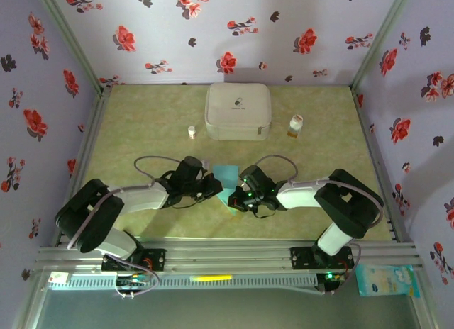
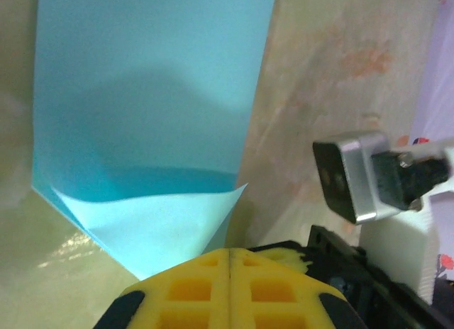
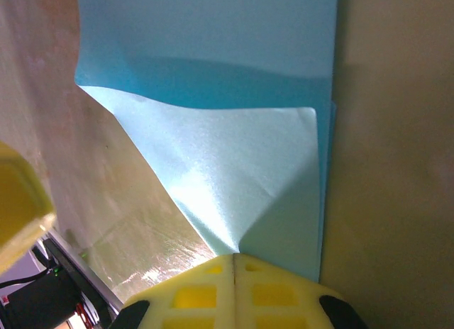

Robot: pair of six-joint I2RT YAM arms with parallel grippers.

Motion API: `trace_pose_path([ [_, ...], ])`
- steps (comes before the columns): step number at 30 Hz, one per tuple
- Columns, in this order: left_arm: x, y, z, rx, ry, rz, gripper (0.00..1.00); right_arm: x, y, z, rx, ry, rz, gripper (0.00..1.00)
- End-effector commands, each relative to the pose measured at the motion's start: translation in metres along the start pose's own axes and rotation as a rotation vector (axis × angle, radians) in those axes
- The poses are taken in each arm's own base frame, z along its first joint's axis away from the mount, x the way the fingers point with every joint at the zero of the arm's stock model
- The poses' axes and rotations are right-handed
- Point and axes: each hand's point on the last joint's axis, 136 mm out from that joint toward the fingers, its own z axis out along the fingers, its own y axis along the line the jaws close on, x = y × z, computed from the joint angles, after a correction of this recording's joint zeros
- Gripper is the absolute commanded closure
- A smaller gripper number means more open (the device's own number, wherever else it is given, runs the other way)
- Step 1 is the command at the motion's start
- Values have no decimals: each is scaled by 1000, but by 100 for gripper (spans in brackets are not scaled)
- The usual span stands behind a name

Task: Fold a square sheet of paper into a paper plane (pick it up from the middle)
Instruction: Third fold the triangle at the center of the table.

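Floral-papered walls (image 1: 234, 31) enclose a mottled green-beige table (image 1: 142, 123). At the back centre stands a white case (image 1: 237, 110), with a small white vial (image 1: 191, 131) to its left and an amber bottle (image 1: 296, 125) to its right, both apart from it.

The blue-teal sheet (image 1: 227, 174) lies on the table in front of the case, between the two arms. The left gripper (image 1: 215, 189) and right gripper (image 1: 237, 198) meet at its near part.

Left wrist view: the sheet (image 2: 149, 95) lies flat, its near corner turned up into a paler flap. The left gripper (image 2: 228, 257) has its yellow jaws pressed together at the flap's edge.

Right wrist view: a wide triangular flap is folded over the sheet (image 3: 213, 45). The right gripper (image 3: 234, 259) also has its jaws together, tips at the flap's point. Whether either one pinches paper cannot be told.
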Motion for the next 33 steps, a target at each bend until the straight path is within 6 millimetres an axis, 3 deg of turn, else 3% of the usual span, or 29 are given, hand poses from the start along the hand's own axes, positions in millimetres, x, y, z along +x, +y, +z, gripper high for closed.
trace_pose_path([
  [1, 11, -5, 8, -16, 62, 24, 100, 8, -37, -1, 134, 12, 43, 98],
  [9, 18, 9, 20, -77, 92, 9, 100, 9, -40, 0, 142, 14, 45, 98],
  [16, 20, 47, 26, -198, 71, -2, 100, 12, -46, 0, 156, 19, 47, 99],
  [18, 18, 57, 26, -225, 60, -15, 100, 14, -51, 1, 176, 30, 47, 100],
  [33, -21, 77, 10, -245, -17, -71, 100, 18, -60, -1, 198, 35, 42, 100],
])
